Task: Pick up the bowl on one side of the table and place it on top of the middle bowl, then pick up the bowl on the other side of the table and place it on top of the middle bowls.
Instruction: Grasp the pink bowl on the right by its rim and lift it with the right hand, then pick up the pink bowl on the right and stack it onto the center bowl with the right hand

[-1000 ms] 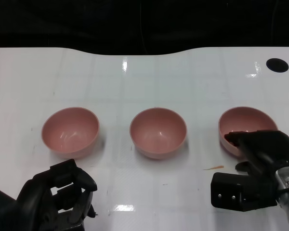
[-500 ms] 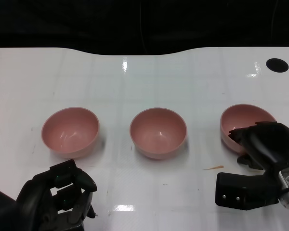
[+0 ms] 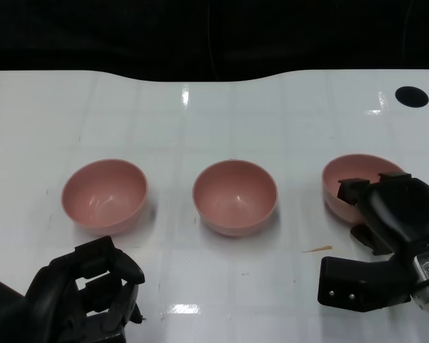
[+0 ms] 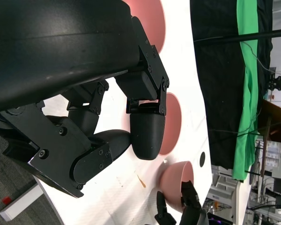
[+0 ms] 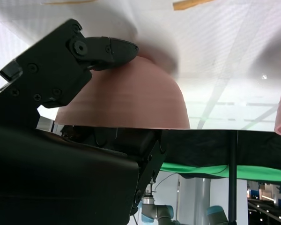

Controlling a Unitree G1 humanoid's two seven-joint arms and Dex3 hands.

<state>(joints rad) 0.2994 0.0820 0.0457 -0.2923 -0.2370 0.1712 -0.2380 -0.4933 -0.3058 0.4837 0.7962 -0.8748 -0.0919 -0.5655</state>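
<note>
So far nothing is stacked: right hand (image 3: 390, 214) grips the right bowl (image 3: 347, 184), right of the middle bowl (image 3: 234, 196); left bowl (image 3: 104, 195) untouched, left hand (image 3: 86, 289) curled empty.

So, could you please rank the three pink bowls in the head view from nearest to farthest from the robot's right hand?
1. Right-side pink bowl: gripped by the right hand, its fingers over the near rim.
2. Middle pink bowl: table centre.
3. Left-side pink bowl: far side, before the left hand.
</note>
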